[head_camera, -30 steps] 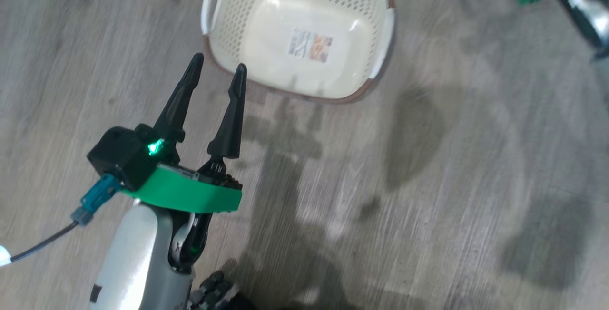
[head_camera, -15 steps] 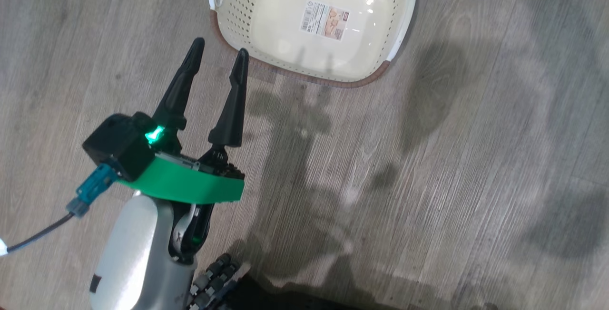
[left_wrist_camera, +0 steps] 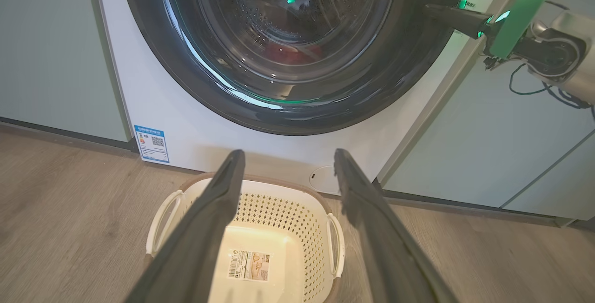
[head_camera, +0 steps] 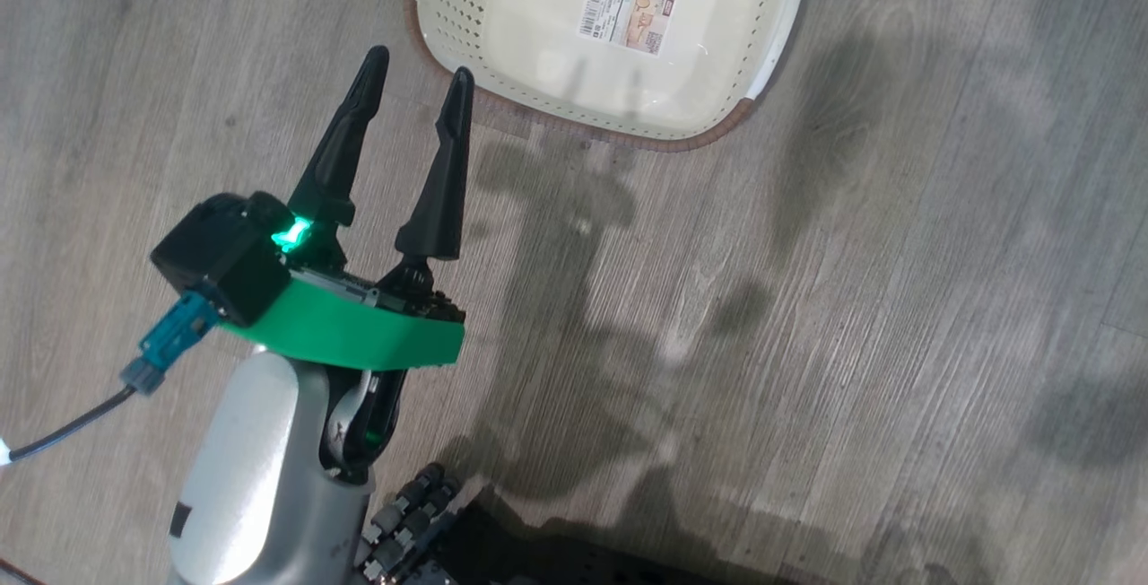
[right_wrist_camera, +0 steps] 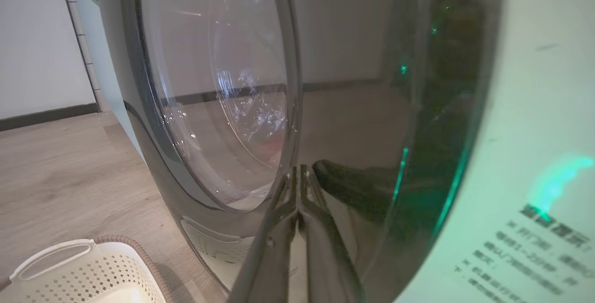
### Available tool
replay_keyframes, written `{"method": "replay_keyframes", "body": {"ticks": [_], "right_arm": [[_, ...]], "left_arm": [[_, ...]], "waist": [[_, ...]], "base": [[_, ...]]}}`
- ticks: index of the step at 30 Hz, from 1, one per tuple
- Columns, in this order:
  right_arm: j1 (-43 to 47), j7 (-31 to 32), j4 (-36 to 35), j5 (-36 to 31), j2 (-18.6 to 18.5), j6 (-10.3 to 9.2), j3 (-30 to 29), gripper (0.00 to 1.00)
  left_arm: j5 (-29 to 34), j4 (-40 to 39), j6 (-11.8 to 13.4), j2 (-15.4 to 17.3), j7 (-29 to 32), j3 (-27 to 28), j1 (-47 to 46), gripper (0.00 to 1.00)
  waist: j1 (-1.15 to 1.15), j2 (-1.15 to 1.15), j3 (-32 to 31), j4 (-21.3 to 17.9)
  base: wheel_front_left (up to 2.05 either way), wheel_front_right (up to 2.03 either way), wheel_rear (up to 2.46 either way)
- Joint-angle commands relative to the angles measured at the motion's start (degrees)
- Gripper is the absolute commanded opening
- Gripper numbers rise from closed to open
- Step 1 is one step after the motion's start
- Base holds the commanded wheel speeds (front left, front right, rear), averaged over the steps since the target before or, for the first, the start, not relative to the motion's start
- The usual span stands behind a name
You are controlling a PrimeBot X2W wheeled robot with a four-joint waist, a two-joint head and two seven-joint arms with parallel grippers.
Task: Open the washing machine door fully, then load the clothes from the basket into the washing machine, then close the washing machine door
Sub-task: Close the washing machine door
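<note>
Washing machine [left_wrist_camera: 153,103]: white front-loader on the wood floor [left_wrist_camera: 60,210], blue label sticker [left_wrist_camera: 151,143] and round flap [left_wrist_camera: 321,178] low on its front.
Washing machine door [left_wrist_camera: 288,38]: glossy black rim, domed clear glass, flush against the front.
Clothes [left_wrist_camera: 290,54]: red fabric, dim behind the glass.
Basket [head_camera: 457,20]: white, perforated, brown-rimmed, upright just before the machine; floor label [head_camera: 628,14] showing.

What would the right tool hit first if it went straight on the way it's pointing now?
The glossy black rim of the washing machine door. The right tool, shut, has its tips right at that rim, seemingly touching it where they meet their own reflection, so there looks to be hardly any free way ahead.
</note>
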Motion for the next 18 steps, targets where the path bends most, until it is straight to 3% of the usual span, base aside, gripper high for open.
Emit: {"method": "replay_keyframes", "body": {"ticks": [1,8,18], "right_arm": [[-2.91,-0.07,0.34,-0.61,-0.37,-1.14,-2.96,0.0],[-2.35,-2.96,5.1,-2.63,2.44,-1.14,-5.36,0.0],[5.26,-7.48,7.01,-0.3,4.71,-1.14,-2.73,0.0]], "left_arm": [[-0.27,-1.71,0.18,0.84,-0.53,1.64,-0.24,1.0],[-0.23,-1.09,0.65,0.84,-0.54,1.71,0.23,1.0],[1.47,-0.1,0.29,0.84,-0.54,3.86,1.72,1.0]], "waist": [[-0.01,0.0,-0.05,0.12],[-0.01,0.0,-1.95,-0.4],[-0.01,0.0,-9.23,-4.22]], "base": [[0.0,0.0,0.0],[0.0,0.0,0.0],[0.0,0.0,0.0]]}}
